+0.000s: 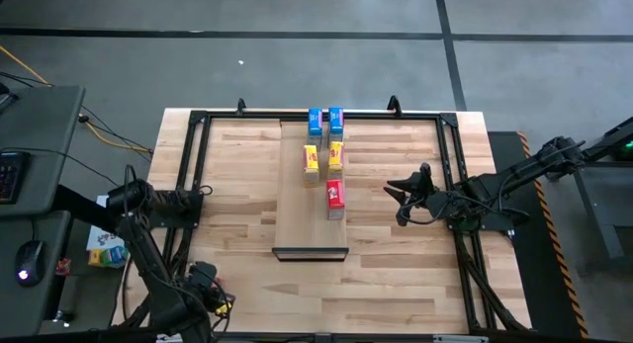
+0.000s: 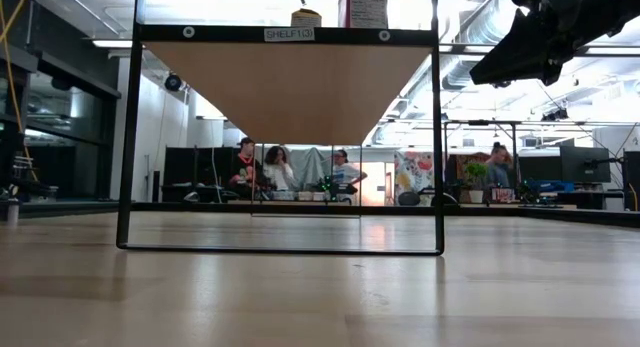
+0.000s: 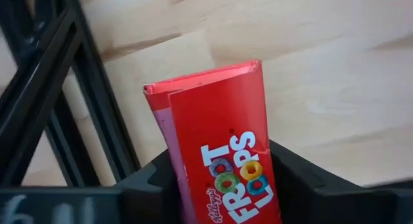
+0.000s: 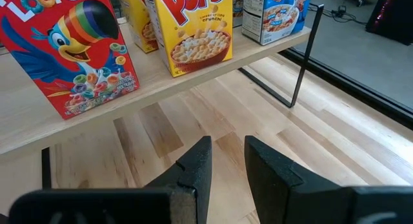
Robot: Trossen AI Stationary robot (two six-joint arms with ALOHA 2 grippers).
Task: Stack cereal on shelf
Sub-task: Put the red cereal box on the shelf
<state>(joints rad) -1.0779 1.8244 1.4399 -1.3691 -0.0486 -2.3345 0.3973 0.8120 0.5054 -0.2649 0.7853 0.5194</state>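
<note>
The shelf (image 1: 297, 219), a pale plank on a black frame, runs down the middle of the table. On it stand two blue cereal boxes (image 1: 325, 120), two yellow ones (image 1: 323, 155) and a red one (image 1: 335, 198). At the table's near left corner my left gripper (image 1: 203, 282) points down, shut on a second red cereal box (image 3: 216, 146). My right gripper (image 1: 404, 197) waits just right of the shelf, its fingers (image 4: 227, 161) a narrow gap apart with nothing between them, facing the boxes. My left gripper has the red box between its two fingers (image 3: 293, 182), one on each of the box's broad faces. The fingers come from above, pointing down. The box's printed narrow side shows and its far end (image 3: 200, 82) reaches out past the fingertips. Whether it rests on the table I cannot tell.
Black frame rails (image 1: 193, 165) run round the tabletop and close beside the left gripper (image 3: 77, 95). The shelf's black end frame (image 2: 130, 137) stands on the table. A desk with a mouse (image 1: 30, 256) lies left of the table. People sit in the room beyond (image 2: 270, 172).
</note>
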